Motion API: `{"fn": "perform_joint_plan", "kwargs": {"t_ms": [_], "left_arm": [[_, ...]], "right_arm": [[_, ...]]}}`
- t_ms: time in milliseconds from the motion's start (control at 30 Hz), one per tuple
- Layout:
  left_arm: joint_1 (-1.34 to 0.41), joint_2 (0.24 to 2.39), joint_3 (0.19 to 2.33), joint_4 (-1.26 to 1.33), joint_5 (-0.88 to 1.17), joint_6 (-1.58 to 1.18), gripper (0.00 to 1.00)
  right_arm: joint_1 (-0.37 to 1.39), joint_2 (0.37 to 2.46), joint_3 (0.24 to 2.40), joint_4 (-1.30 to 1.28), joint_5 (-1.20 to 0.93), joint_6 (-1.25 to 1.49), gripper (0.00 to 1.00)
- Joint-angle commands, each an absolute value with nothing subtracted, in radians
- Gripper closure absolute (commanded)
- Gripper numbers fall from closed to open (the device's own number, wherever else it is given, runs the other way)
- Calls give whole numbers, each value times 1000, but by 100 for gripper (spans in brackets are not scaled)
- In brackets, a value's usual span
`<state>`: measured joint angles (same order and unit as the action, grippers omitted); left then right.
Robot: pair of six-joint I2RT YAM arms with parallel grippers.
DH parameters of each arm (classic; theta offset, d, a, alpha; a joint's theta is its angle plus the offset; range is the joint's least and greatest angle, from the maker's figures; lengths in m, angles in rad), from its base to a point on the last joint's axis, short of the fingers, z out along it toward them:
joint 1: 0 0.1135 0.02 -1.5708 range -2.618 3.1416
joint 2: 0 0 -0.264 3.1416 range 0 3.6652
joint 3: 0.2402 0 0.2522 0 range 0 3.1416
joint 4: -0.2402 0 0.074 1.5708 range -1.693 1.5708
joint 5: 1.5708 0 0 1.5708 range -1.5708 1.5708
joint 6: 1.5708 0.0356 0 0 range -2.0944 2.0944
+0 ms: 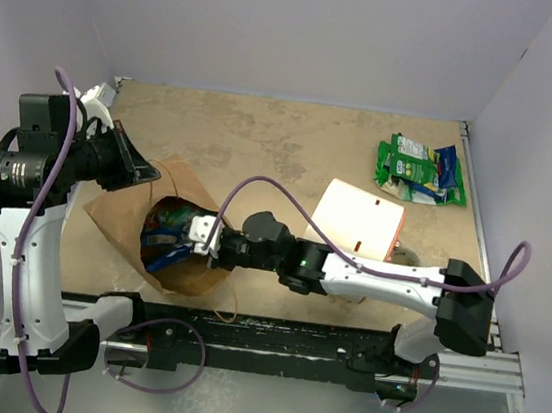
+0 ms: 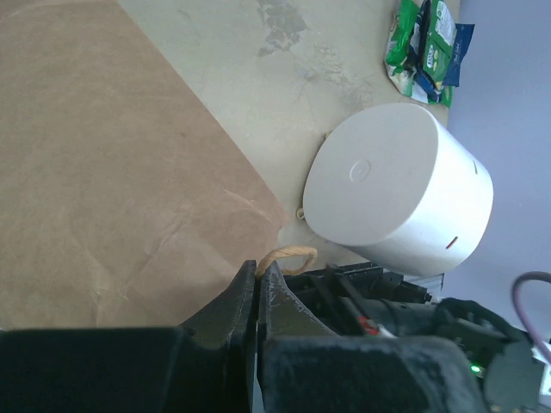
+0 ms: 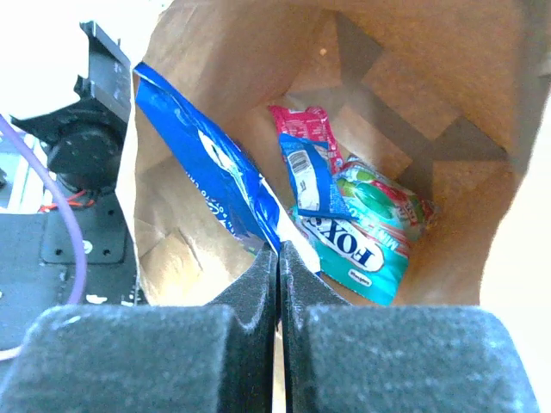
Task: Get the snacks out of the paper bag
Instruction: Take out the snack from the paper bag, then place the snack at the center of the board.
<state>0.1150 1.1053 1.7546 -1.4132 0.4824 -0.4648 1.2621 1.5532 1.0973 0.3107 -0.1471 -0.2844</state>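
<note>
The brown paper bag (image 1: pixel 124 213) lies on the table at the left, mouth toward the right arm. My left gripper (image 2: pixel 257 268) is shut on the bag's twisted paper handle (image 2: pixel 288 255) and holds the bag's upper edge up. My right gripper (image 3: pixel 279 255) is at the bag's mouth and is shut on the edge of a blue snack packet (image 3: pixel 202 163). Deeper in the bag (image 3: pixel 413 77) lie a teal packet (image 3: pixel 370 237), a small blue-labelled one (image 3: pixel 303 176) and a red one (image 3: pixel 301 123). In the top view the packets (image 1: pixel 167 229) show inside the mouth.
A large white cylinder with an orange rim (image 1: pixel 357 222) lies right of the bag, over the right arm; it also shows in the left wrist view (image 2: pixel 392 185). Green and blue packets (image 1: pixel 419 171) lie at the far right by the wall. A small clear tape roll (image 1: pixel 403 254) sits beside the cylinder.
</note>
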Motion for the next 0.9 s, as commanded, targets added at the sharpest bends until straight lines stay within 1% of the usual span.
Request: {"fn": "perform_joint_plan", "kwargs": {"t_ms": [0, 133, 300, 400, 500, 567, 733, 867], "left_arm": [[112, 1066, 1701, -1325, 486, -511, 100], [112, 1061, 1672, -1320, 455, -527, 100], [111, 1061, 1657, -1344, 337, -567, 100], [112, 1055, 1644, -1332, 307, -579, 100], [112, 1055, 1623, -1316, 317, -595, 100], [112, 1055, 1610, -1306, 334, -606, 100], [112, 1055, 1595, -1297, 353, -612, 100], [112, 1054, 1595, -1295, 362, -614, 100]], "right_arm": [[1266, 1407, 1142, 267, -71, -140, 100], [1267, 1302, 1185, 156, -7, -123, 100], [1266, 1153, 1251, 25, 175, -122, 100], [1266, 1098, 1307, -16, 384, -96, 100], [1247, 1085, 1353, 36, 606, -111, 100], [1190, 1108, 1397, 74, 658, -148, 100], [926, 1225, 1558, 32, 700, -94, 100], [725, 1294, 1593, 62, 718, -80, 100]]}}
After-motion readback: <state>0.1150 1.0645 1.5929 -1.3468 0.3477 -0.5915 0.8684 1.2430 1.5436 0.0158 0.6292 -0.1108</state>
